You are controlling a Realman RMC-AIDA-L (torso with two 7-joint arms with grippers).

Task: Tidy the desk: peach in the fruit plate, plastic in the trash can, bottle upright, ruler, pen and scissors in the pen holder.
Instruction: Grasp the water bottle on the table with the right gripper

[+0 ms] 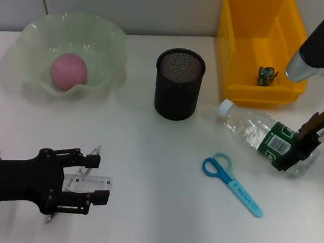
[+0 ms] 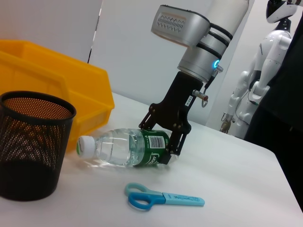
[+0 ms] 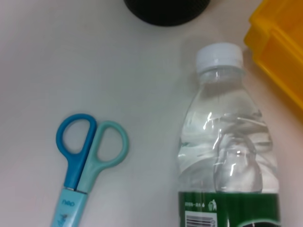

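The clear water bottle [image 1: 254,130] lies on its side with its white cap toward the pen holder. My right gripper [image 1: 291,153] clasps it at the green label; the left wrist view shows the fingers [image 2: 176,142] on both sides of the bottle [image 2: 118,149]. The bottle [image 3: 222,156] is on the right in the right wrist view. My left gripper [image 1: 101,179] is open, low over a clear ruler [image 1: 93,181] that lies between its fingers. Blue scissors [image 1: 232,183] lie on the table near the bottle. A pink peach [image 1: 69,71] sits in the green fruit plate [image 1: 109,40]. A clear pen lies across the ruler.
The black mesh pen holder [image 1: 179,83] stands mid-table behind the scissors. A yellow bin [image 1: 231,42] at the back right holds a small green piece of plastic [image 1: 266,75]. The bin's corner [image 3: 279,47] is close to the bottle's cap.
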